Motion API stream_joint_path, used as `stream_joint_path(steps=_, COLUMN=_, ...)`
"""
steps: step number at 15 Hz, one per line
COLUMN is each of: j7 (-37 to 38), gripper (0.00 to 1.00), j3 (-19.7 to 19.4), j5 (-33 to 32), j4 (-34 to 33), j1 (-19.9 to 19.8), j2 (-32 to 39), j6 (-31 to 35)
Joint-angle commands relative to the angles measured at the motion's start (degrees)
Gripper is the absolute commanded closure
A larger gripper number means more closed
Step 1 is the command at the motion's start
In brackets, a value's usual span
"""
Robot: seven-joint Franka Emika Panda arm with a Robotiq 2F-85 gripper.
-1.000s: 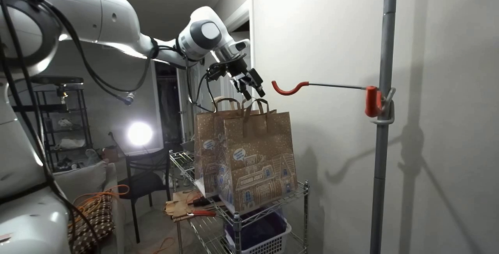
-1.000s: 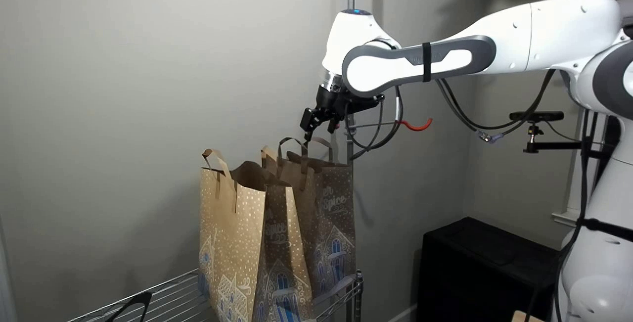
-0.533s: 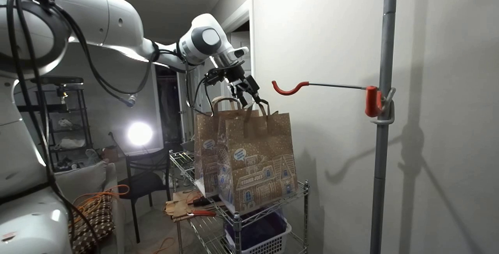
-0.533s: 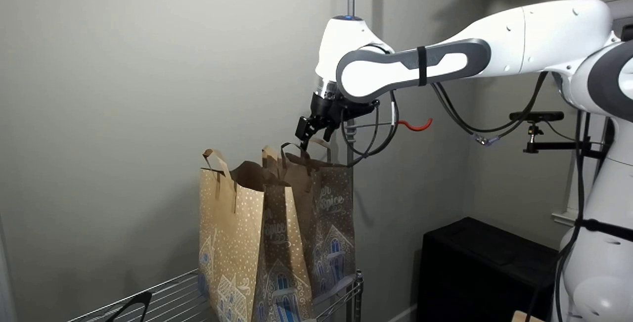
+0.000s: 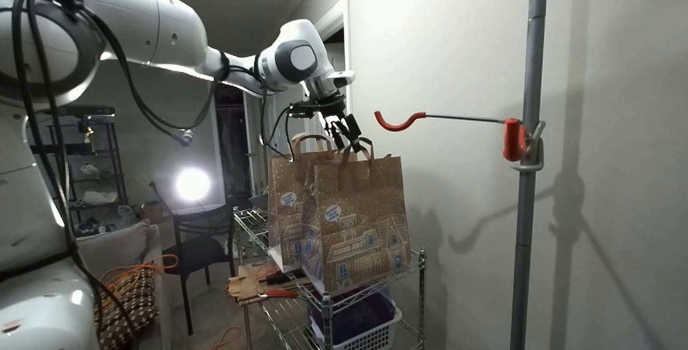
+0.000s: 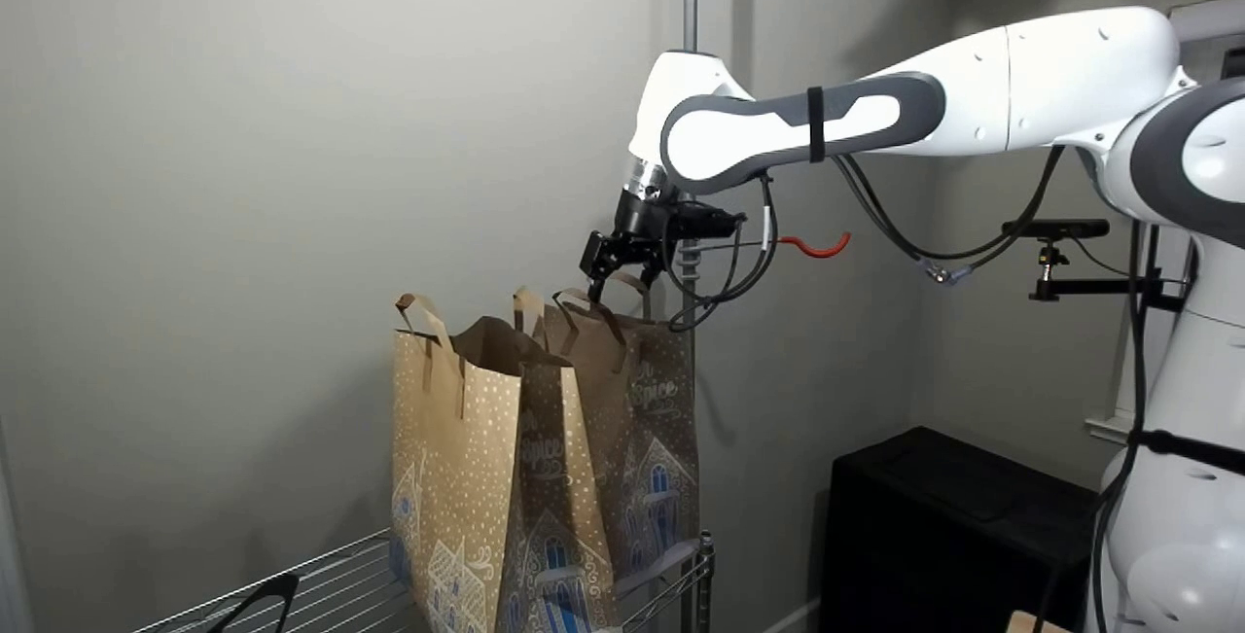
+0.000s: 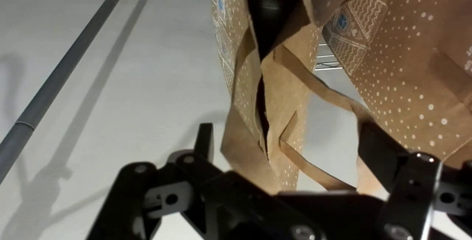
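My gripper [image 5: 349, 144] stands open just above a brown paper bag [image 5: 360, 205] with white dots and printed houses. In the wrist view one finger [image 7: 204, 142] is left of that bag's top edge, and the opposite finger [image 7: 381, 153] is to its right. A paper handle [image 7: 324, 92] loops out from the bag and seems to press against the right finger. Nothing is clamped between the jaws [no grip shows]. A second, similar bag [image 6: 457, 429] stands close beside the first, its handle [image 6: 425, 312] upright. Both bags rest on a wire shelf [image 6: 340, 565].
A red-tipped hook [image 5: 400, 124] juts from a grey pole [image 5: 525, 231] near the bags. The wall [image 6: 243, 176] is close behind them. Under the shelf sits a white basket [image 5: 371, 336] with a purple lining. A black-covered box [image 6: 953, 526] stands near the robot base.
The arm has come down and the gripper has dropped to the first bag's handles, turning slightly. A handle has bent over, and the bag's top has shifted a little. The jaws have stayed open.
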State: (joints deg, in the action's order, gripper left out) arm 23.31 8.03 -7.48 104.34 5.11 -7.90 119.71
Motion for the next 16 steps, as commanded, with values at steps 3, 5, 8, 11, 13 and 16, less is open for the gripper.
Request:
stream_joint_path(steps=3, j7=0.85, gripper=0.0, j3=-1.04, j5=3.74, j4=-1.64, j1=-0.68, j2=-0.23, j6=2.5)
stream_joint_path(steps=5, j7=0.67, gripper=0.0, j3=-1.16, j5=4.73, j4=-2.8, j1=-0.68, j2=0.26, j6=2.2)
stream_joint_path(steps=8, j7=2.44, gripper=0.0, j3=-1.39, j5=7.17, j4=-4.16, j1=-0.72, j2=0.86, j6=0.07)
stream_joint_path(steps=11, j7=5.34, gripper=0.0, j3=-1.62, j5=9.29, j4=-4.77, j1=-0.9, j2=1.36, j6=-1.16)
stream_joint_path(steps=13, j7=6.75, gripper=0.0, j3=-1.74, j5=10.57, j4=-5.12, j1=-0.86, j2=1.79, j6=-1.77)
stream_joint_path(steps=16, j7=6.74, gripper=0.0, j3=-1.67, j5=12.95, j4=-5.89, j1=-0.44, j2=2.6, j6=-1.82)
